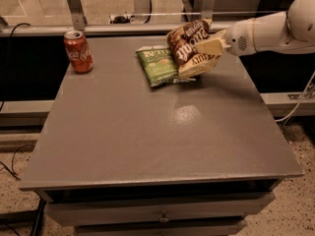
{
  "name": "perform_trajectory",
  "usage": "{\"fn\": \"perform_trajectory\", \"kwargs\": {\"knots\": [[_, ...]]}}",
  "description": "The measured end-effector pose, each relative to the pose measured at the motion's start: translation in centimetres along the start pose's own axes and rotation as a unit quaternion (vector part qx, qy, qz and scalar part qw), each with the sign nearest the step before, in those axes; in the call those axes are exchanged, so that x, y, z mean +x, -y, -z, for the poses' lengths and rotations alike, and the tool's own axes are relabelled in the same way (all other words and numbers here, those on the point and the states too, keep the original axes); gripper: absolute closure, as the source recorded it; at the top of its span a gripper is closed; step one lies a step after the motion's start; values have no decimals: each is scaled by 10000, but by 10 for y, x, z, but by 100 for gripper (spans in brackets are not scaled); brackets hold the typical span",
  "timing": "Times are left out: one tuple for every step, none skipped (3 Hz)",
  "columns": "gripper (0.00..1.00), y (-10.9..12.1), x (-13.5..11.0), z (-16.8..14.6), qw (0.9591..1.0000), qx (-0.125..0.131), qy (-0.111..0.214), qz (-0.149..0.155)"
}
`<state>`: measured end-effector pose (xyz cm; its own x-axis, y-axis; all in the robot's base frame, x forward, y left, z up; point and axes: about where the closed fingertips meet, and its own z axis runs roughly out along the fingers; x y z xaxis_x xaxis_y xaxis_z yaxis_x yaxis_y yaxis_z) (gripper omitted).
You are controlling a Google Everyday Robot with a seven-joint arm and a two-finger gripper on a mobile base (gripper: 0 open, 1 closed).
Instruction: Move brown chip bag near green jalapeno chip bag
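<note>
The brown chip bag point(189, 47) is crumpled and tilted at the back of the grey table point(157, 132), its lower edge overlapping the right side of the green jalapeno chip bag point(159, 66), which lies flat. My gripper point(210, 47) reaches in from the right on a white arm and is shut on the brown bag's right side, holding it partly raised.
A red soda can point(78, 51) stands upright at the table's back left corner. A metal rail point(123, 28) runs behind the table. A drawer front point(157, 210) shows below the table's front edge. Cables lie on the floor at left and right.
</note>
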<state>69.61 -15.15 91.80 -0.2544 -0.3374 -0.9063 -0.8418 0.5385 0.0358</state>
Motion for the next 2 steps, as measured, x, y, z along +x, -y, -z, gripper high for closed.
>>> {"fn": "perform_trajectory", "kwargs": {"knots": [[100,5,10,12,9999,81,-64,-34],[100,8,15,27,9999,128,-97,-53]]}}
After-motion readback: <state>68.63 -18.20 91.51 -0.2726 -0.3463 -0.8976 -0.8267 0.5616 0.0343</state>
